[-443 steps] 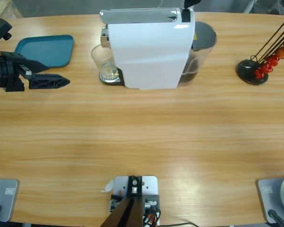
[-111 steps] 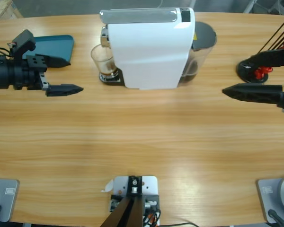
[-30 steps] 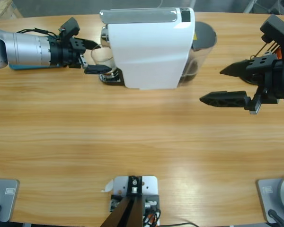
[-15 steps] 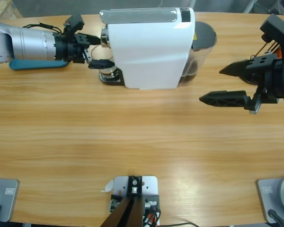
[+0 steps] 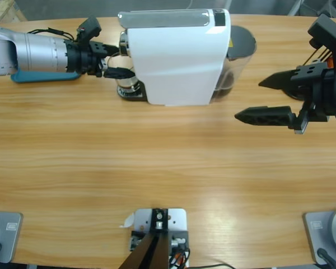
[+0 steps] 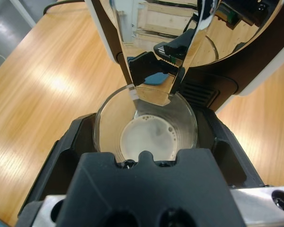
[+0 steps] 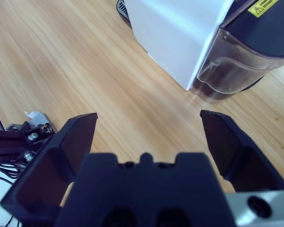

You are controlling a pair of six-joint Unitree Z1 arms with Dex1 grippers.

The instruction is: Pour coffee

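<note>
The coffee, dark with a pale tan foam top, fills the bottom of a clear glass. The glass stands on the drip tray under the chrome spout of the white coffee machine. My left gripper reaches in from the left. In the left wrist view the left gripper is closed on the glass, one jaw against each side of it. My right gripper hovers open and holds nothing, to the right of the machine. The right gripper looks toward the machine's rear corner.
The machine's dark water tank sits at its right end and shows again as the water tank in the right wrist view. A blue tray lies under the left arm at the far left. Bare wooden table spreads in front.
Over the last second the left gripper stayed in place around the glass and its jaws still flank it. The right gripper has barely moved.
</note>
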